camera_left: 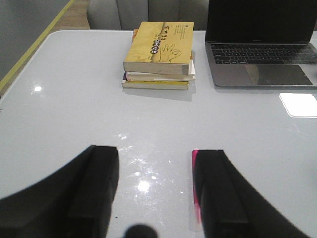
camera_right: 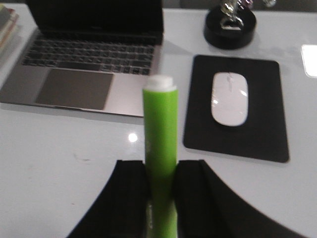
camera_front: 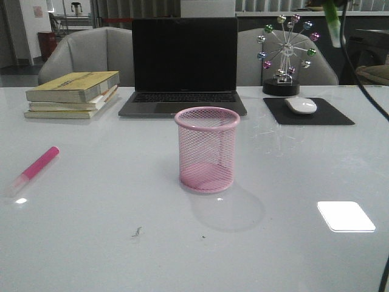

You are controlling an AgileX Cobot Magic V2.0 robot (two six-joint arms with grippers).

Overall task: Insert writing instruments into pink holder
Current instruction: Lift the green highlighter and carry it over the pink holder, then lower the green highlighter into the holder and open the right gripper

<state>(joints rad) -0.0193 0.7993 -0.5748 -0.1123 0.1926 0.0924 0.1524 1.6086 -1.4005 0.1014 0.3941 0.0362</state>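
Observation:
The pink holder (camera_front: 206,149), a wire-mesh cup, stands upright and empty at the table's middle. A hot pink marker (camera_front: 36,170) with a clear cap lies flat on the table at the left. In the left wrist view my left gripper (camera_left: 156,153) hangs open over the table, and the pink marker (camera_left: 195,183) lies along the inner edge of one finger, mostly hidden by it. My right gripper (camera_right: 160,166) is shut on the green marker (camera_right: 160,129). The green marker (camera_front: 332,21) shows at the top right of the front view, high above the table.
A stack of books (camera_front: 73,94) lies at the back left and an open laptop (camera_front: 184,67) behind the holder. A white mouse (camera_front: 301,105) rests on a black pad (camera_front: 331,115), with a ferris-wheel ornament (camera_front: 285,52) behind it. A cable (camera_front: 364,85) hangs at the right.

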